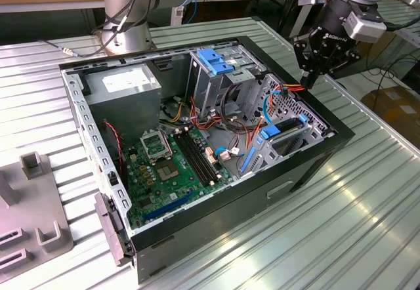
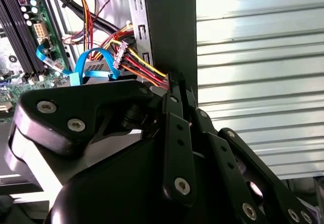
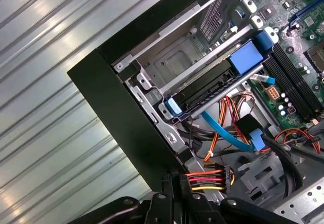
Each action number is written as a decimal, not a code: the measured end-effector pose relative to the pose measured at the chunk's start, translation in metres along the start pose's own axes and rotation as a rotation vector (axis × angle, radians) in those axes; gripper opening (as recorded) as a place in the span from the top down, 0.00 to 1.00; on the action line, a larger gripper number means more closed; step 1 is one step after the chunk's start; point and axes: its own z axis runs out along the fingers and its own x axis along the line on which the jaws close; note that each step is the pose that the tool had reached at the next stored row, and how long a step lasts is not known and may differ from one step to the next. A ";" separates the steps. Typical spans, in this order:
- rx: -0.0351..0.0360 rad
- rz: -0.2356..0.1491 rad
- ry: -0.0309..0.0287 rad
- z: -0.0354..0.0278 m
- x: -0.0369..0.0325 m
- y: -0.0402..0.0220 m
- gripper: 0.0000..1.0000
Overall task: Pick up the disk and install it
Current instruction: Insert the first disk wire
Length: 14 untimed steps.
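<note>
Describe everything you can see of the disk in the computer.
The disk stands on edge inside a silver metal cage at a corner of the open computer. Its dark edge shows, with blue plastic rails at both ends resting against the cage. Its label is hidden. Just past it the claw is shut on coloured wires; whether any reach the disk cannot be told.

Arm angled down at exterior view's right, hand (image 1: 307, 78) pointing downward, fingers (image 2: 178, 102) pressed together.

Matt pincer (image 1: 308, 79), shiny metal table (image 1: 367, 224)
</note>
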 end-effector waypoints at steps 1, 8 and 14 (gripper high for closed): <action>0.0000 0.005 -0.0001 0.0001 -0.0001 0.0001 0.84; -0.0002 0.006 0.0000 0.0000 -0.0010 0.0008 0.84; -0.0018 0.050 0.0004 0.0001 -0.0011 0.0009 0.84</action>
